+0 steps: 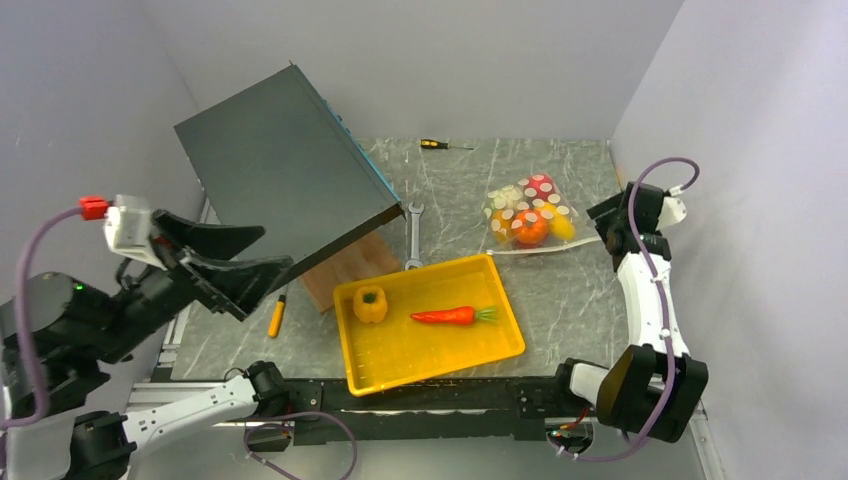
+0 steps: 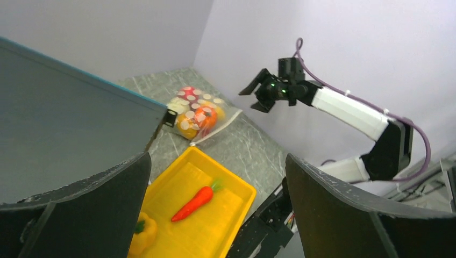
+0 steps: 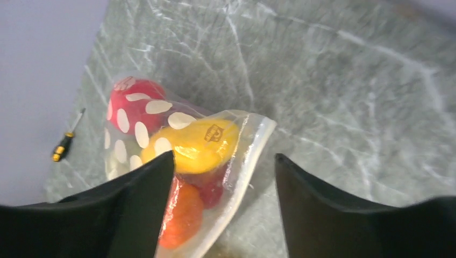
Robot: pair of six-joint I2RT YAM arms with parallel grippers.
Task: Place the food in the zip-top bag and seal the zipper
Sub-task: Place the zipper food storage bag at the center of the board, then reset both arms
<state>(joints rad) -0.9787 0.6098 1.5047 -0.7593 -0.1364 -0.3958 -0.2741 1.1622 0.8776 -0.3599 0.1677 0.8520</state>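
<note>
grey marbled tabletop [image 1: 560, 290] holds the zip-top bag [image 1: 528, 215] between pale lilac walls [image 1: 480, 60].

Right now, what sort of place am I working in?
Probably a robot test cell, not a kitchen: plain walls box in a marble-patterned table, a toy carrot lies in a yellow tray, and a wrench lies loose.

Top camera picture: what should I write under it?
Dotted bag holds toy food; carrot and yellow pepper lie in the yellow tray.

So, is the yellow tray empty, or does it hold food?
Not empty: a carrot and a yellow pepper lie in the tray.
</note>
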